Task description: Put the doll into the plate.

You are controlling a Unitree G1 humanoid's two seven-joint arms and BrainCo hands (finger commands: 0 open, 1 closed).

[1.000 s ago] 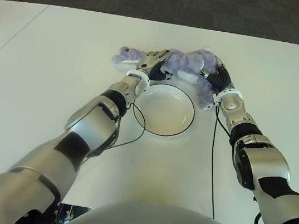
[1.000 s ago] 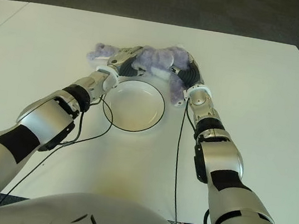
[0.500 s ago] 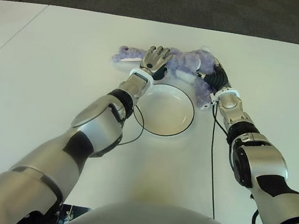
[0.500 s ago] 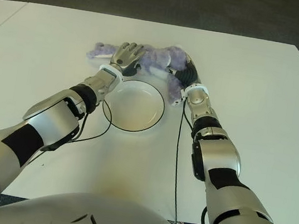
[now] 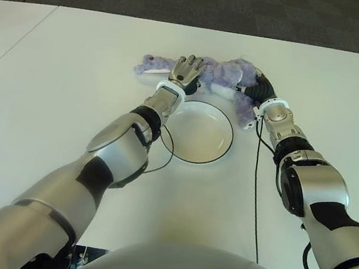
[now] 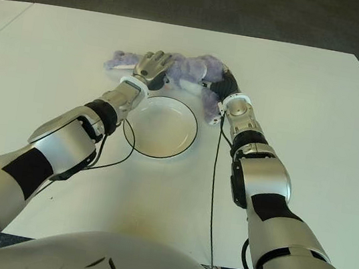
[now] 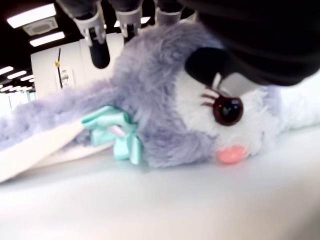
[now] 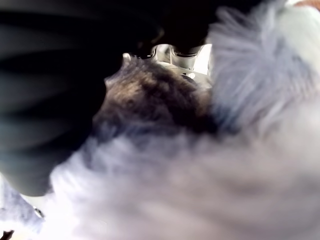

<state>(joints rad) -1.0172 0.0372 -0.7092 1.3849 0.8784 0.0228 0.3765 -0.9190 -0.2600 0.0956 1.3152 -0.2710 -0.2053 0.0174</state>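
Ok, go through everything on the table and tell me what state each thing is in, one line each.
Fluffy purple plush doll: lying on the white table beyond the plate, not in it.
White round plate with dark rim: upright, nothing in it.
Left hand: fingers spread over the doll, not closed.
Right hand: against the doll's other end, pressed into the fur.

the robot is wearing shiny silver shells with black patches on both arms. a white ring is sitting at each wrist. the left hand (image 5: 187, 72) is showing grey metal fingers. thin black cables are hanging from the forearms.
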